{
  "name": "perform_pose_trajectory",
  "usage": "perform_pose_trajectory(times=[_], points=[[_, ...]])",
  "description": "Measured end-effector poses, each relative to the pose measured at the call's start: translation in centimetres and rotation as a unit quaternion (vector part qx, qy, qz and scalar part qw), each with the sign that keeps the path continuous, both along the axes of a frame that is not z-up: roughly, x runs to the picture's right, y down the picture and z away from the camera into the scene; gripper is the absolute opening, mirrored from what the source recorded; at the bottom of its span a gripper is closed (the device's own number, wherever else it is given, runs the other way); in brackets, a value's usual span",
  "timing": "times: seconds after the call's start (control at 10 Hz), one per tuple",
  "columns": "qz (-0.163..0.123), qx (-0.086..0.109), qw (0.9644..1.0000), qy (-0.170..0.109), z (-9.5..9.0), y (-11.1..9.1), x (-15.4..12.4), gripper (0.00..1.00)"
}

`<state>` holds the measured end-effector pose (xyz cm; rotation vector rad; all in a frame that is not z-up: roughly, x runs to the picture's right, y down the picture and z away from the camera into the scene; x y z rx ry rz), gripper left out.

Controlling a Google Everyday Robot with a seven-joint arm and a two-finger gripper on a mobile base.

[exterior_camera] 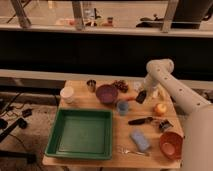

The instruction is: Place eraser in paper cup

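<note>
The eraser (141,97) is a small black block at the right back of the wooden table (115,150), between the purple bowl and an apple. My gripper (144,92) comes down from the white arm's elbow (160,67) and is right at the eraser. Whether it holds the block does not show. The paper cup (67,94) is white and stands upright at the table's left back corner, far to the left of the gripper.
A metal cup (91,85), purple bowl (106,93) and small blue cup (122,107) lie between gripper and paper cup. A green tray (82,132) fills the front left. An apple (160,108), black-handled tool (141,120), blue sponge (139,140) and orange bowl (171,145) are on the right.
</note>
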<state>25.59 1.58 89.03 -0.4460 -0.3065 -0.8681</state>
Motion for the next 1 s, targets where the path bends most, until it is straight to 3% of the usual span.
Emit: perform_pose_trajectory(times=[0.2,0.4,0.6,0.8,1.0], points=[[-0.009,0.021,0.9997,-0.012,-2.0,-2.2,-1.2,0.35],[-0.017,0.024,0.9988,-0.039,-3.1,-2.7,-3.7,0.34],[-0.028,0.021,0.9966,-0.075,-4.1,-2.3,-7.6,0.18],[-0.048,0.018,0.9925,-0.111,-5.2,-1.6,-11.5,0.13],[-0.078,0.019,0.9855,-0.149,-6.5,-1.3,-15.6,0.13]])
